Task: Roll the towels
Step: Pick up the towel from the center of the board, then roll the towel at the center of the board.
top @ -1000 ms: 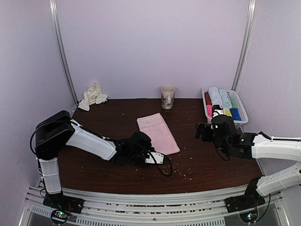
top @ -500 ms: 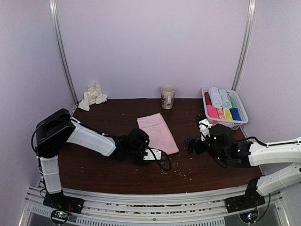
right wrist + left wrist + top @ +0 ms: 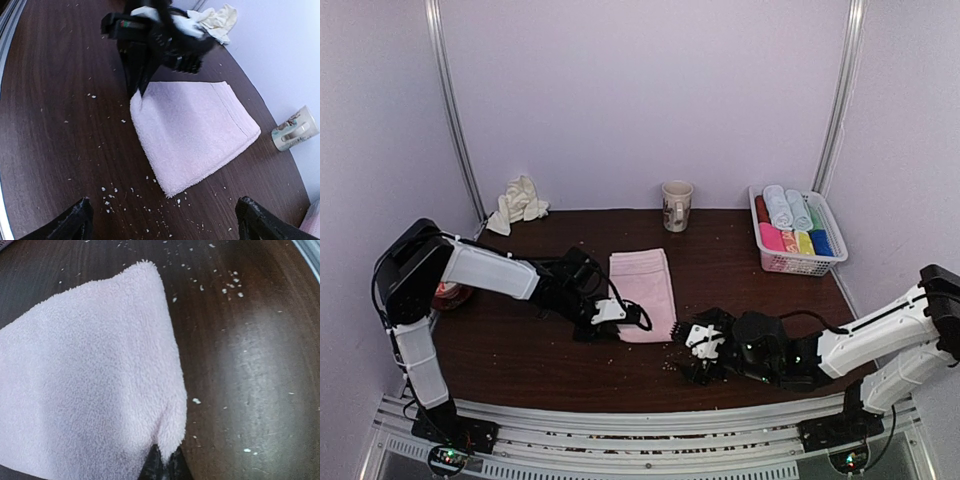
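– Pink towel (image 3: 645, 295) has slid left and squared up in the last second. I shut my left gripper (image 3: 618, 325) on its near-left corner and drew that arm back toward its base.

– Is it really holding, or just closed next to the cloth?

– Holding. In the left wrist view the fingertips (image 3: 165, 466) are pressed together with the edge of the terry pinched between them. The rest of the towel lies flat on the table (image 3: 520, 350).

– And your right side?

– I brought the right gripper (image 3: 688, 348) down from beside the basket (image 3: 798, 264). It now hangs low, just off the towel's near-right corner, with its jaws spread wide and nothing in them.

– So where does that leave the rolling?

– Not started, I'd say. One near corner is secured and the other is within reach, so this looks like the set-up for the first turn.

– How are the arms posed?

– Both are bent sharply at the elbow, forearms reaching in over the wood, the left coming in from the left and the right from the right. The cream towel (image 3: 518, 200) is well apart from them, crumpled at the back-left wall.
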You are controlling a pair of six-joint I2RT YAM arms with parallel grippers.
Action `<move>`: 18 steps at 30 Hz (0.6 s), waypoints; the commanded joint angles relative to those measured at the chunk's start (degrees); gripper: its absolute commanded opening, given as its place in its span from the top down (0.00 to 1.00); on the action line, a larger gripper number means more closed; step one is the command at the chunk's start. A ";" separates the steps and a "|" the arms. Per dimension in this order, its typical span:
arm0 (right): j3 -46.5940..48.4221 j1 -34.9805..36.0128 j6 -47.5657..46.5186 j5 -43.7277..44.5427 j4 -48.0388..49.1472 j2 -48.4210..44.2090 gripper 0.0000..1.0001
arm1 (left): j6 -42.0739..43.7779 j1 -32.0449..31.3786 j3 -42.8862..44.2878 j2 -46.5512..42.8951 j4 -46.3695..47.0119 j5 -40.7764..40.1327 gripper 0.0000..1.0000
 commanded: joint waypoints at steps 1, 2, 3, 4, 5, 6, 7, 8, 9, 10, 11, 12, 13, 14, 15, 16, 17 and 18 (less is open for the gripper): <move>3.08 2.09 -9.28 1.48 3.66 5.93 0.00 | 1.89 1.83 2.67 -1.07 -8.48 9.73 1.00; 4.10 2.57 -10.37 2.72 3.09 7.73 0.01 | 2.26 2.39 3.12 -0.88 -9.57 10.91 1.00; 5.38 3.13 -11.28 4.51 2.91 9.43 0.01 | 2.44 2.97 3.61 -0.73 -10.57 11.93 1.00; 6.44 3.48 -12.13 6.03 2.93 11.24 0.02 | 2.76 3.50 4.05 -0.58 -11.49 12.92 1.00; 7.43 3.84 -12.57 7.40 2.77 12.82 0.02 | 3.04 3.87 4.40 -0.46 -12.43 13.79 1.00; 8.51 4.03 -12.98 8.70 2.30 14.52 0.02 | 3.26 4.26 4.66 -0.37 -13.05 14.29 1.00; 9.59 4.31 -13.30 10.23 2.26 16.03 0.02 | 3.49 4.61 4.84 -0.20 -13.77 14.91 1.00; 10.47 4.70 -13.89 11.24 2.25 17.31 0.02 | 3.64 4.91 5.07 -0.03 -14.24 15.70 1.00; 11.05 5.04 -14.72 12.04 2.54 18.57 0.02 | 3.64 5.22 5.44 0.26 -14.72 16.22 1.00; 11.45 5.34 -15.74 12.69 3.42 19.58 0.02 | 3.67 5.53 5.83 0.60 -15.36 16.72 1.00; 11.73 5.53 -16.45 13.21 4.38 20.58 0.02 | 3.84 5.84 6.40 0.99 -16.07 17.46 1.00; 12.19 5.72 -17.08 13.69 5.03 21.58 0.03 | 3.97 6.11 6.86 1.32 -16.86 18.02 1.00; 12.57 5.78 -17.57 14.27 5.70 22.57 0.04 | 4.05 6.43 7.27 1.59 -17.42 18.63 1.00; 12.95 5.86 -17.80 14.93 6.35 23.57 0.05 | 4.25 6.73 7.62 1.81 -17.82 19.28 1.00; 13.34 5.90 -18.37 15.37 6.70 24.77 0.07 | 4.35 7.07 8.01 1.99 -18.29 19.87 1.00; 13.65 5.88 -18.55 15.81 7.04 25.61 0.08 | 4.46 7.42 8.18 2.15 -18.57 20.47 1.00; 13.84 5.88 -18.81 16.39 7.53 26.64 0.10 | 4.65 7.64 8.44 2.35 -18.96 20.93 1.00; 14.06 5.88 -19.14 17.34 8.42 27.58 0.11 | 4.73 7.91 8.62 2.52 -19.38 21.22 1.00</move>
